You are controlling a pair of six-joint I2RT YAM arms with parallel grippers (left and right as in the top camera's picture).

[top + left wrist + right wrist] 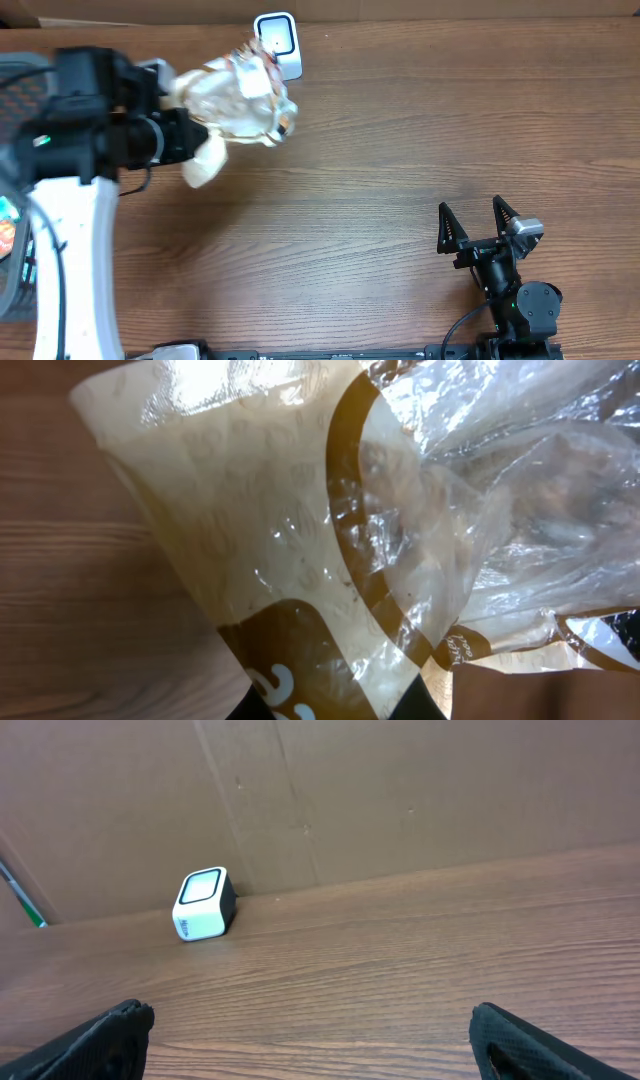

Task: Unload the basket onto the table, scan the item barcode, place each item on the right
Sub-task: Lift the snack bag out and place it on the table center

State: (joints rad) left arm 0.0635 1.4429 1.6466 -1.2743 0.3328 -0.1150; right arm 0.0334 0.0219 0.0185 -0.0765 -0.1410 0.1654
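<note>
**Bag held up beside the scanner**

The left arm's jaws are clamped on a crumpled clear-and-tan plastic bag point(240, 100) point(300, 540), held toward the back left of the table point(400, 150). Seen from overhead, the bag's upper edge overlaps the white scanner point(277, 42) point(204, 904), which stands against the cardboard wall point(400, 800). The right arm's jaws stand wide apart and empty at the front right, well apart from both.

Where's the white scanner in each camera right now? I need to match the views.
Overhead: the scanner is at the top edge, left of centre, partly overlapped by the plastic bag.
Left wrist: not in it; the bag fills most of the frame.
Right wrist: the scanner is left of centre, against the cardboard wall.
Shared landmark: the wooden table, visible in all three views.
</note>
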